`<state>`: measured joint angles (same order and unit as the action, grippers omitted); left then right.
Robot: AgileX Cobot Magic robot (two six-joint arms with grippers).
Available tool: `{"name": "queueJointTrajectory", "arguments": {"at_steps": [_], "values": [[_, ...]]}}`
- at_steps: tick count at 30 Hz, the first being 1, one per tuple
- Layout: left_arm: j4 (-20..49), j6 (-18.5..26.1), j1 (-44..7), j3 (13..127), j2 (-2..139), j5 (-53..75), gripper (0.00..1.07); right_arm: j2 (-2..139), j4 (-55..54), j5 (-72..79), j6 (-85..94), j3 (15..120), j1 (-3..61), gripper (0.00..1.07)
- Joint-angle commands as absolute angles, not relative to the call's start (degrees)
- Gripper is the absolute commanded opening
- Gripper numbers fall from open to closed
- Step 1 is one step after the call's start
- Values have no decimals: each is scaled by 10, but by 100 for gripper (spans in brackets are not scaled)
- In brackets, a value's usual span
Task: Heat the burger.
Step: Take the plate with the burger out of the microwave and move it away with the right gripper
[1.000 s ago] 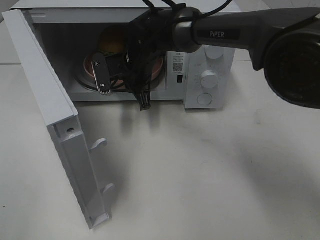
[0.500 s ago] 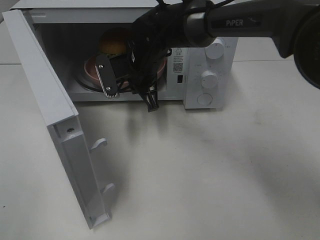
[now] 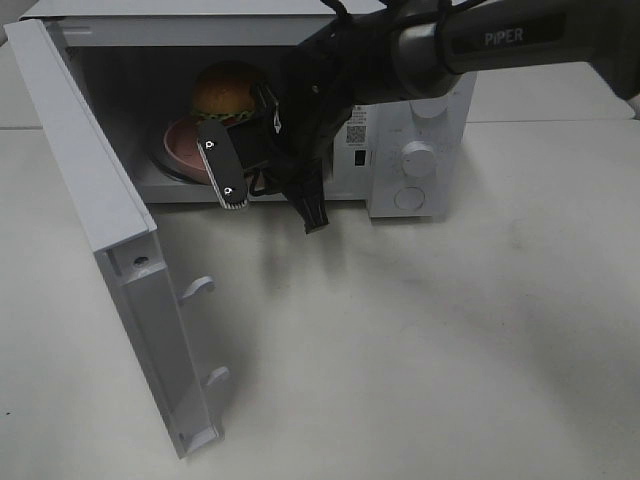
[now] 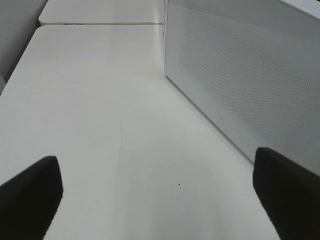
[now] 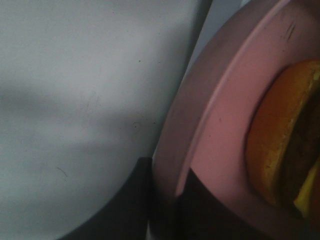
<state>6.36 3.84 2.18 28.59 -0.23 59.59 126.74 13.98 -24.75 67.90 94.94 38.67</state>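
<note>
- Burger (image 3: 226, 92) sat on pink plate (image 3: 183, 145) inside open white microwave (image 3: 420, 150), upper left of centre in the high view.
- Right hand (image 3: 272, 203) reached into the oven's mouth from the upper right, narrowed onto the plate's rim (image 5: 197, 135) (rim pinched between dark fingers, as seen in the right wrist view).
- Plate appeared tilted, one edge raised near the microwave's opening.
- Microwave door (image 3: 95, 200) swung wide toward the left edge of the frame, latch hooks pointing right.
- Left hand (image 4: 160, 195) spread wide, gripping nothing, hovering over bare white worktop (image 4: 100, 100) beside the microwave door's perforated outer face (image 4: 250, 75).
- Two knobs and one round button visible on the control panel at right of the cavity.
</note>
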Motion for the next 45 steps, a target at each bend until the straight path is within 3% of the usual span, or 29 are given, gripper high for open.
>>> {"name": "queueJointTrajectory", "arguments": {"at_steps": [1, 17, 45], "values": [[64, 40, 22, 284, -14, 595, 98, 1232, 137, -172, 710, 920, 387, 0], [64, 40, 22, 284, -14, 595, 98, 1171, 114, -24, 744, 803, 387, 1], [64, 40, 22, 284, -14, 595, 98, 1031, 113, 14, 761, 600, 375, 1]]}}
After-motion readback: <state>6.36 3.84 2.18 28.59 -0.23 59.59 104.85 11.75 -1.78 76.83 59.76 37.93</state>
